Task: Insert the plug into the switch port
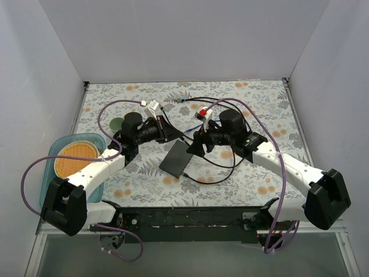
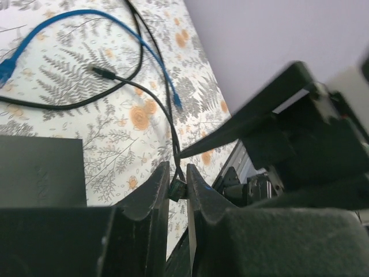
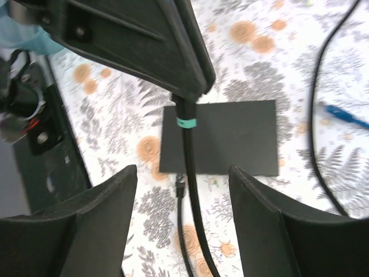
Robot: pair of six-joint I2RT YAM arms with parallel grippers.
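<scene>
The flat dark grey box [image 1: 177, 159] lies on the floral table between my two grippers; its sockets are hidden in every view. It also shows in the left wrist view [image 2: 40, 170] and the right wrist view [image 3: 230, 138]. My left gripper [image 1: 174, 135] [image 2: 177, 171] is shut on the small dark plug [image 2: 177, 189], held above the box's far end. Its black cable with a teal band [image 3: 186, 122] hangs down over the box. My right gripper [image 1: 194, 145] [image 3: 181, 173] is open and empty, above the box's right edge. A second thin black cable's plug [image 3: 180, 183] is plugged into the box's edge.
A teal tray [image 1: 55, 151] with an orange plate stands at the left edge. A blue cable [image 2: 69, 17], black cables [image 1: 222, 164] and a green disc [image 1: 117, 123] lie behind the grippers; a red-tipped connector and a white connector sit on my arms. Walls enclose three sides.
</scene>
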